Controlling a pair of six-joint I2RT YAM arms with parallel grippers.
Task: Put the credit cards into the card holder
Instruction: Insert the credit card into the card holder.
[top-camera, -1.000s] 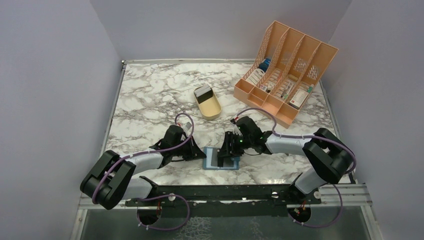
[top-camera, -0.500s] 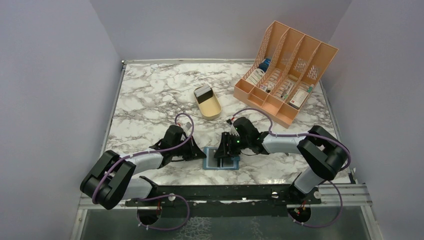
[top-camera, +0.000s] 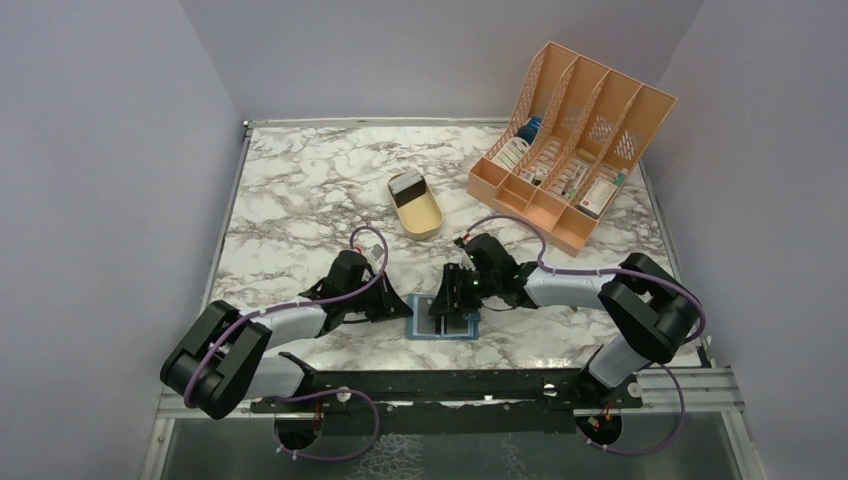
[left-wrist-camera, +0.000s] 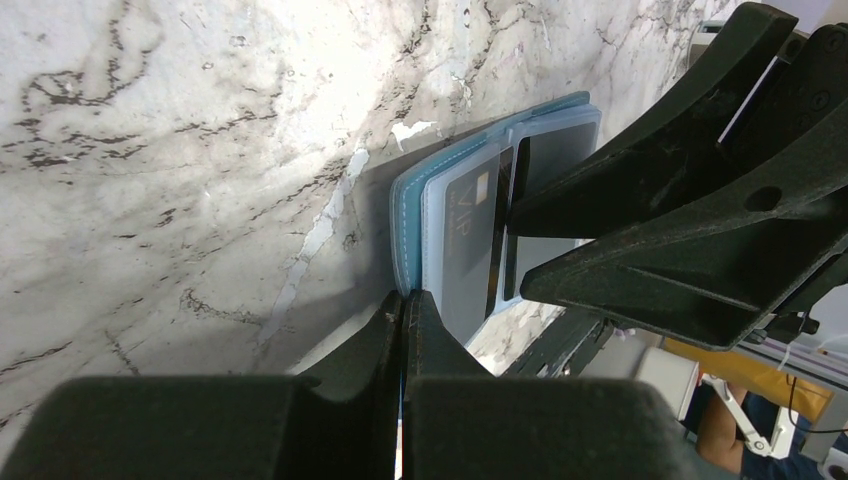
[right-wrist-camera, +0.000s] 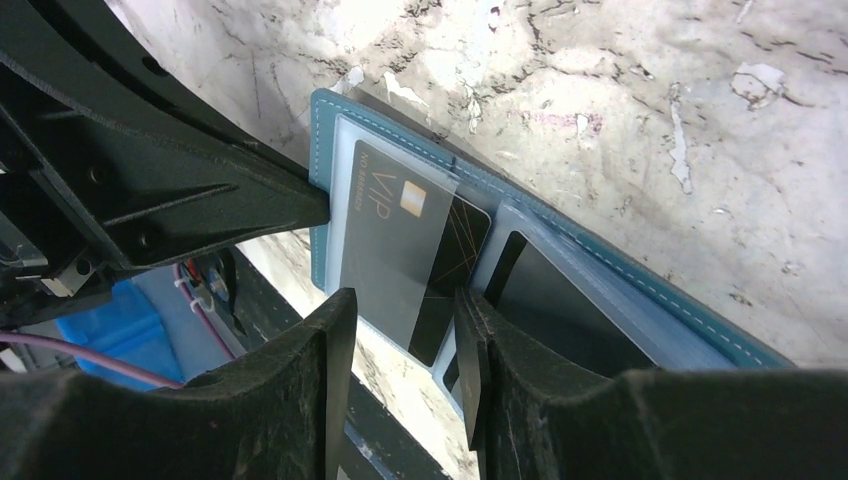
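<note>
One card half in: push it flat

One dark card (right-wrist-camera: 400, 250) lies just below the right gripper (right-wrist-camera: 400, 300), part-way into a pocket of the card holder (left-wrist-camera: 402, 235). Slide it low and straight toward the left gripper (left-wrist-camera: 405, 300) (a tilt would likely snag the pocket lip). The right fingers stand narrowly apart, gripping nothing visible; the left fingers are pressed together, tips against the holder's edge

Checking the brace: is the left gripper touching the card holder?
Touching. Right wrist view: the left gripper tip butts against the card holder edge.
</note>
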